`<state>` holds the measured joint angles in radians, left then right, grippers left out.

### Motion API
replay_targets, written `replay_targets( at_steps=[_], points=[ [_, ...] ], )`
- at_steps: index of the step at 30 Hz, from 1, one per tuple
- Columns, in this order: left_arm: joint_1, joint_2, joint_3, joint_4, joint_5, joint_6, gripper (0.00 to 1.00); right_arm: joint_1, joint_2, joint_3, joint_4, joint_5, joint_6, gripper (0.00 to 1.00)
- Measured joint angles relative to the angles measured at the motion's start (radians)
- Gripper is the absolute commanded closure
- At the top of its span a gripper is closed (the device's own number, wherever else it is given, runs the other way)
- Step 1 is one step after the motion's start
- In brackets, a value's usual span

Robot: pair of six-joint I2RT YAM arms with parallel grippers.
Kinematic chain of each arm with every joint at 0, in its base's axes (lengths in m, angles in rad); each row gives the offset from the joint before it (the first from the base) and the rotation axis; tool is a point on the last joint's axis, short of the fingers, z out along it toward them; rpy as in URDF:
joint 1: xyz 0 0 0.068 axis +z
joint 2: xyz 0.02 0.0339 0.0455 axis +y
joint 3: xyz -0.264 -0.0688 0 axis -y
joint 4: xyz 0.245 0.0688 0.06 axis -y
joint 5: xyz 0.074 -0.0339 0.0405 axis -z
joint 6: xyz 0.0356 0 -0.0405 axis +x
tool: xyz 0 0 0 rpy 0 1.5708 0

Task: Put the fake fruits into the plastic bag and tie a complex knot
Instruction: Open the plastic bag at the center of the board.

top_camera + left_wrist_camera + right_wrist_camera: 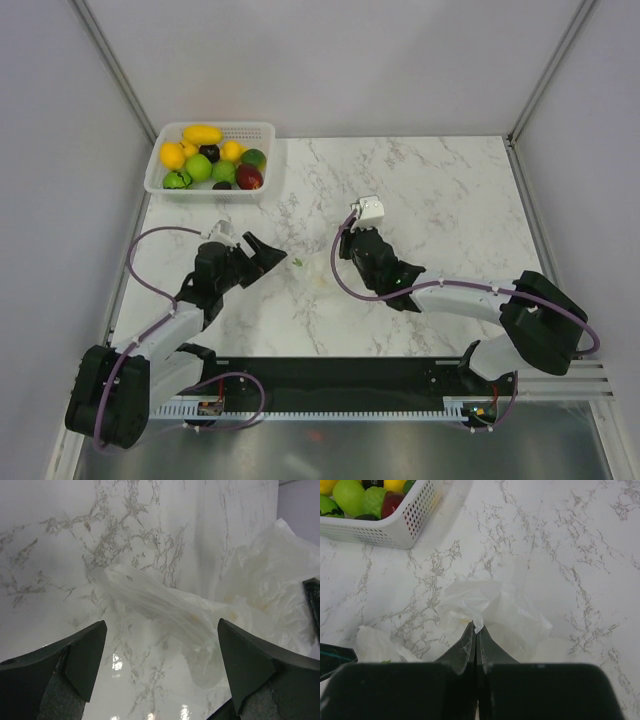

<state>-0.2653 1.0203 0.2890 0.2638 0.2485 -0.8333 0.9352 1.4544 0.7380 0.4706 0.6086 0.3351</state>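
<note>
The plastic bag [507, 605] lies crumpled on the marble table, thin and translucent white; in the top view it hardly shows against the marble. My right gripper [477, 628] is shut on a pinched fold of it. A long fold of the plastic bag [165, 605] stretches across the left wrist view, just beyond my left gripper [162, 652], which is open with only table and the fold's end between its fingers. The fake fruits [212, 160], yellow, green, dark red and black, sit in the white perforated basket [262, 128] at the back left. No knot shows.
The basket [395, 530] stands beyond and to the left of the bag. In the top view my left gripper [262, 260] and the right arm face each other at mid-table. Grey walls and metal posts close the table's sides and back.
</note>
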Motion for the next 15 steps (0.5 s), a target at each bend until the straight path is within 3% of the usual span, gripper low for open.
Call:
replay_targets(
  at_steps=[7,13,15],
  points=[
    [-0.001,0.006,0.027,-0.005,-0.024,-0.256,0.02,0.015,0.0,-0.011,0.034,0.02,-0.005,1.0],
    [-0.016,0.048,0.041,0.0,-0.046,-0.381,0.07,0.026,0.0,-0.017,0.055,0.029,-0.01,1.0],
    [-0.029,0.085,0.049,0.001,-0.047,-0.406,0.14,0.028,0.0,-0.017,0.06,0.03,-0.01,1.0]
  ],
)
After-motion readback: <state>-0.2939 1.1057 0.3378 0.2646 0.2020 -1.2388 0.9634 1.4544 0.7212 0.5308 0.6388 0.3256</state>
